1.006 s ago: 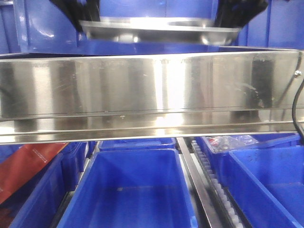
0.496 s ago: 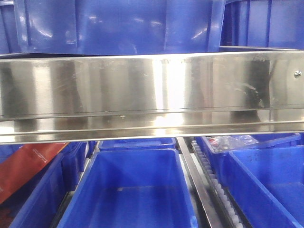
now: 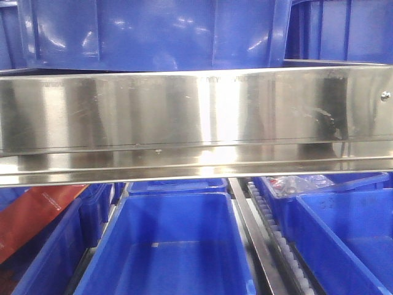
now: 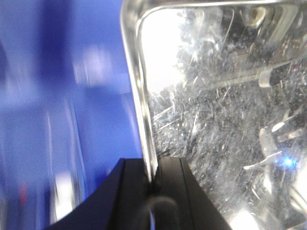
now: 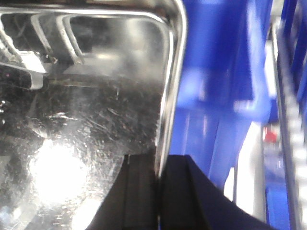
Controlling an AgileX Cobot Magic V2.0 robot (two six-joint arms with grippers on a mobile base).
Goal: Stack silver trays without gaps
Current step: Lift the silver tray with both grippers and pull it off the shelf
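A silver tray (image 4: 216, 120) fills the right of the left wrist view, its scratched inside facing me. My left gripper (image 4: 152, 168) is shut on its left rim, one black finger on each side of the thin edge. The same kind of shiny tray (image 5: 86, 110) fills the left of the right wrist view. There my right gripper (image 5: 159, 166) is shut on its right rim. Neither tray nor gripper shows in the front view.
A broad mirror-like steel rail (image 3: 196, 123) with a screw (image 3: 385, 96) spans the front view. Deep blue bins stand above it (image 3: 153, 34) and below it (image 3: 178, 246). A red package (image 3: 31, 215) lies lower left. Blurred blue bin walls (image 4: 62, 96) flank the tray.
Two seconds ago the tray and both black arms showed at the top of the front view. They have gone out of that view since, and only the blue bin shows there.
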